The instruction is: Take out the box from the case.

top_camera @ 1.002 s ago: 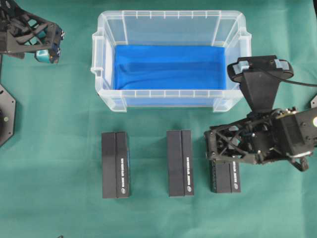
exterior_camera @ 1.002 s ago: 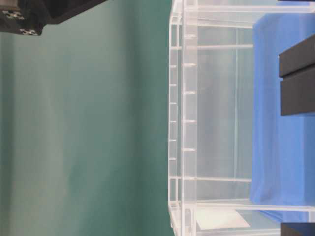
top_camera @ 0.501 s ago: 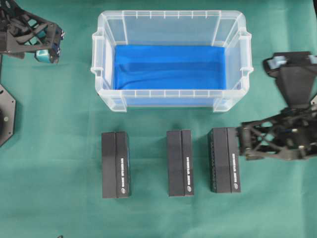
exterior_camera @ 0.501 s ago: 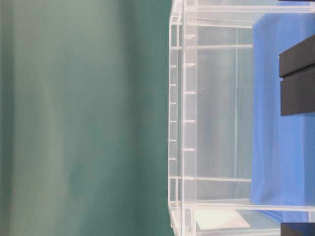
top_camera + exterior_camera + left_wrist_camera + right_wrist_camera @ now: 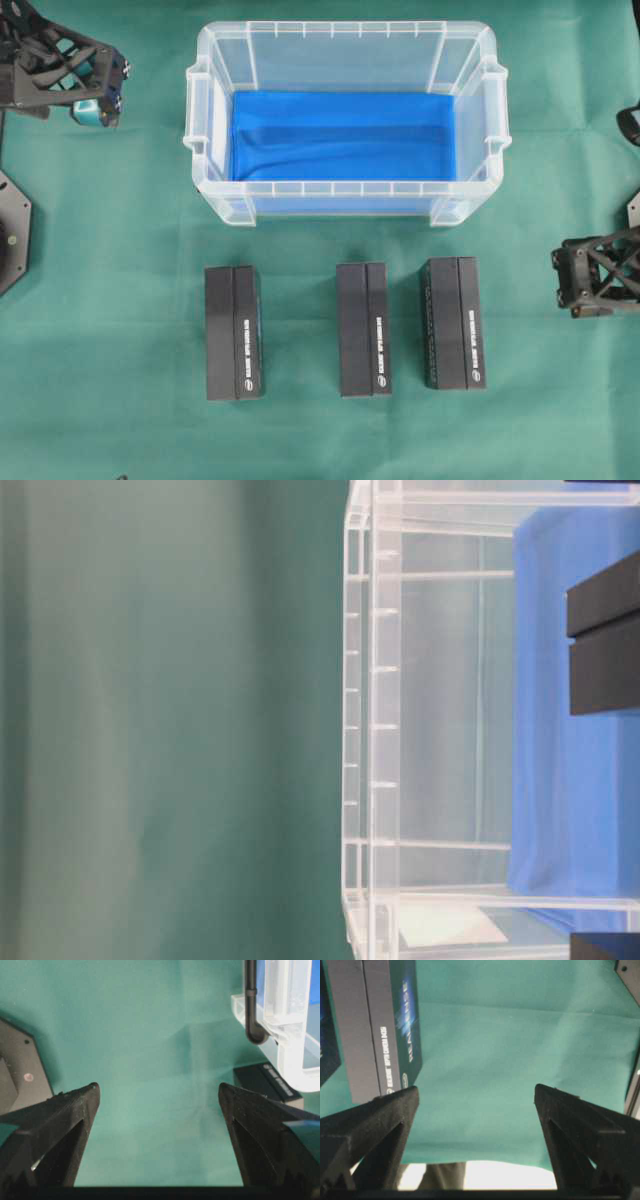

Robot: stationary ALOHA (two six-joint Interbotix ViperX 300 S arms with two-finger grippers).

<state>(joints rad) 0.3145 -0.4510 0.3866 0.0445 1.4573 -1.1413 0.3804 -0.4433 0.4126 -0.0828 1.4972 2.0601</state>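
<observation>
- The green cloth [image 5: 110, 300] lay bare along the left and bottom edges.
- The case [image 5: 345, 190] held only its blue sheet [image 5: 340, 135].
- Three black boxes [image 5: 363, 329] lay in a row in front of it.
- The left gripper [image 5: 157, 1105] and the right gripper [image 5: 476, 1105] gaped wide, holding nothing, near opposite edges.

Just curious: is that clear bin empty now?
Empty apart from its blue sheet; the bin holds no boxes, and three boxes lie outside it.

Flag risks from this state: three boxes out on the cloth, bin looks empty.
The three black rectangular boxes stand on edge in a spaced-out row; a low pass by the open right gripper could topple the nearest. The clear plastic bin holds only its blue lining sheet, so another reach in would grab fabric.
</observation>
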